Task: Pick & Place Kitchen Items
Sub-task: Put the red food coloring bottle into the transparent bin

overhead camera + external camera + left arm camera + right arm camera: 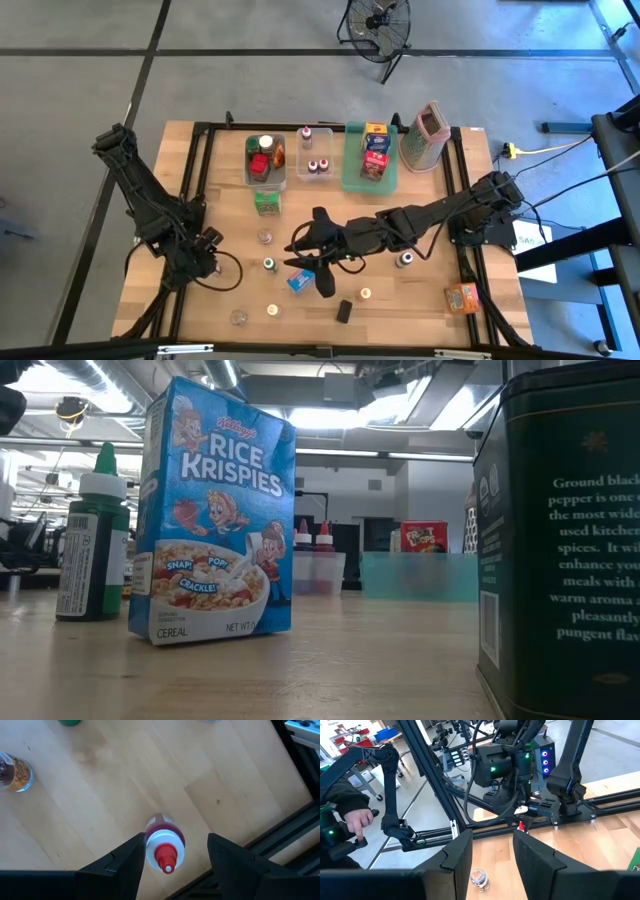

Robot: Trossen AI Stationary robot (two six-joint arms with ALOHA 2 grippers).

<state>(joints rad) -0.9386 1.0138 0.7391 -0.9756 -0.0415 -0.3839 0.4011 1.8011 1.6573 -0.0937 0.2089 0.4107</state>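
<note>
Your left gripper (pixel 172 857) hangs over a small red-capped bottle (pixel 164 845) that stands upright on the bare wood near the table's left edge; in the left wrist view the two fingers are spread, one on each side of the bottle, and I see a gap on both sides, so nothing is clamped yet. The bottle's long axis runs straight up toward the wrist, cap (pixel 166 856) first, so by my reading the move needs only a straight descent and a squeeze, with no turn of the wrist. The left arm is plainly the nearer one. The black table frame (pixel 280 850) runs just beside the bottle on the outer side, so watch that finger's clearance; a small spice jar (pixel 12 771) stands well apart. Your right gripper (pixel 322 272) reaches across mid-table, high over the wood near the blue cereal box (pixel 300 279); its fingers stand apart with nothing between them, a glass jar (pixel 479 879) on the wood ahead. The bins and the green tray (pixel 348 160) sit along the far edge.
</note>
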